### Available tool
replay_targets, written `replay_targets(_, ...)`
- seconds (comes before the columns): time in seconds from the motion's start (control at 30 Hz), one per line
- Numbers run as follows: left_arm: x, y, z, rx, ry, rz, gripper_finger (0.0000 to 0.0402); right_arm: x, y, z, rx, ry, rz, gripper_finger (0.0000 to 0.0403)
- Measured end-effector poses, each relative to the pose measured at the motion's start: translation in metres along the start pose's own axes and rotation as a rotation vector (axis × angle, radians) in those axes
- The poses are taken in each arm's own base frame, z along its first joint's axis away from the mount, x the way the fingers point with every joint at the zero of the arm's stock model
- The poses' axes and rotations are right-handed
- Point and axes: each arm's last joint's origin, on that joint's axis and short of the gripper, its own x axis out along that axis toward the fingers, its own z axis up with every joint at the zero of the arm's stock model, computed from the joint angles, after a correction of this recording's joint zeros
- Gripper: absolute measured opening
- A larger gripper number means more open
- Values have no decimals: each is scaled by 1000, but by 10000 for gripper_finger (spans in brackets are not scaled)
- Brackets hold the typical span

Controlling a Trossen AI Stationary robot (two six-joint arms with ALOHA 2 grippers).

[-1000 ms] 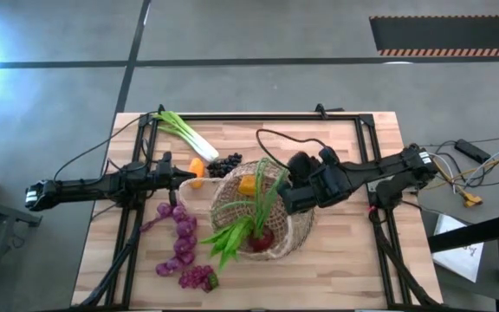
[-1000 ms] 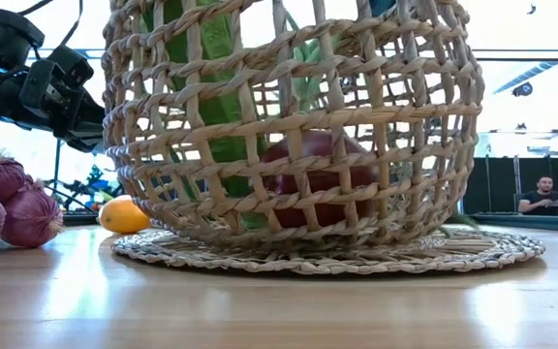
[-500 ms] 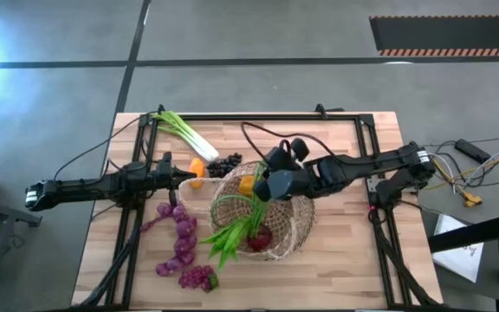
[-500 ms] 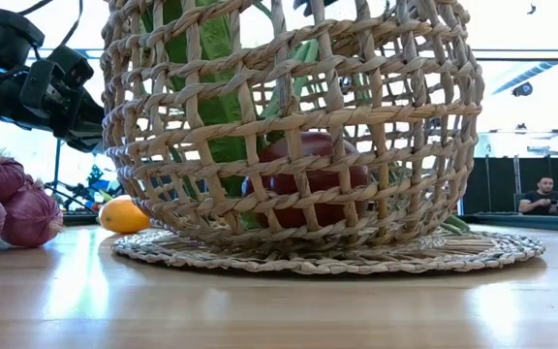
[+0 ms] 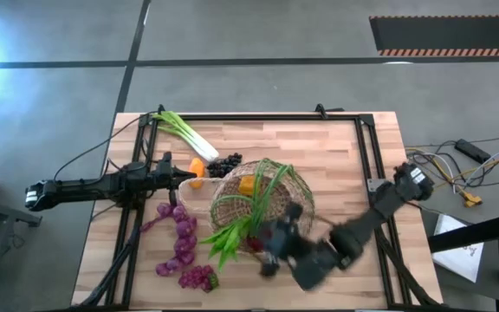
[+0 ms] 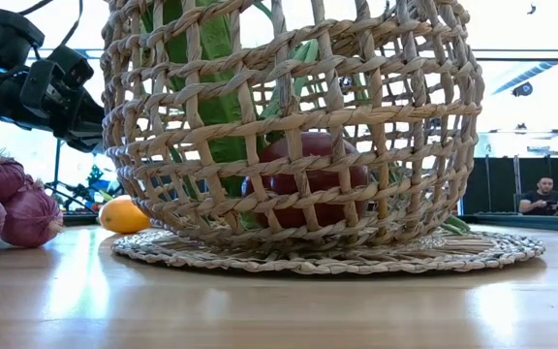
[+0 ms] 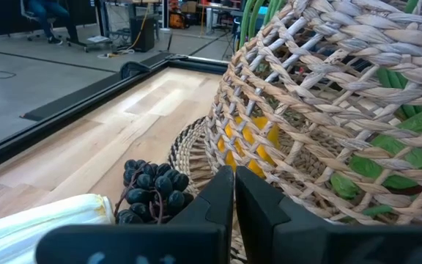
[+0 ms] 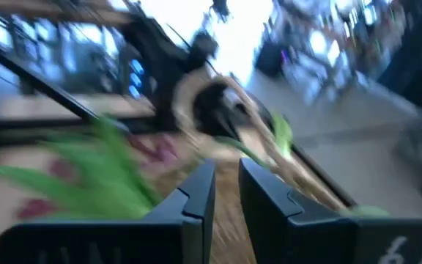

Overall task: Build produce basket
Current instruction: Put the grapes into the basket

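The wicker basket (image 5: 271,195) stands mid-table on its flat woven base, filling the low view (image 6: 294,126). Inside are a red apple (image 6: 313,179), long green leaves (image 5: 236,227) spilling over the near-left rim, and an orange piece (image 5: 247,185). On the table lie the leek (image 5: 183,132), dark grapes (image 5: 225,164), another orange piece (image 5: 197,169), purple bunches (image 5: 180,234) and a pink-red bunch (image 5: 197,277). My left gripper (image 5: 183,180) is shut at the basket's left side. My right gripper (image 5: 271,250), blurred, is nearly shut near the basket's near side. My left gripper (image 7: 234,180) comes level from the table's left, and its shut fingers (image 7: 218,198) reach the basket's looped handle. The fingers are well above the woven base, so they neither touch nor pinch it.
A dark frame (image 5: 150,130) runs along the table's left, far and right edges. Cables (image 5: 457,169) hang off the right side. Bare wood lies on the far right (image 5: 336,147) and at the near edge (image 6: 279,310). A person (image 6: 545,194) sits far behind the table.
My right arm moved from the basket's right side across its top toward the left, then swung fast down to the table's near side. The thin green leaves in the basket shifted a little beside the apple. My left arm kept still.
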Motion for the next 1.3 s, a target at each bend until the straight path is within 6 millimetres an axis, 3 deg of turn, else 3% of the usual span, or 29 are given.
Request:
replay_targets(0.3, 0, 0, 0, 0, -1, 0, 0, -82, 98, 3, -182, -297, 147, 38)
replay_targets(0.47, 0, 0, 0, 0, 0, 0, 0, -97, 147, -20, -264, -310, 196, 38)
replay_targets(0.7, 0, 0, 0, 0, 0, 0, 0, -75, 208, -67, -386, -297, 187, 38)
replay_targets(0.87, 0, 0, 0, 0, 0, 0, 0, -42, 235, -89, -259, -269, 206, 38)
replay_targets(0.97, 0, 0, 0, 0, -1, 0, 0, -21, 232, -84, -167, -248, 344, 38)
replay_targets(1.1, 0, 0, 0, 0, 1, 0, 0, 7, 219, -80, -7, -86, 526, 38)
replay_targets(1.3, 0, 0, 0, 0, 0, 0, 0, 58, 202, -93, 86, 107, 545, 42)
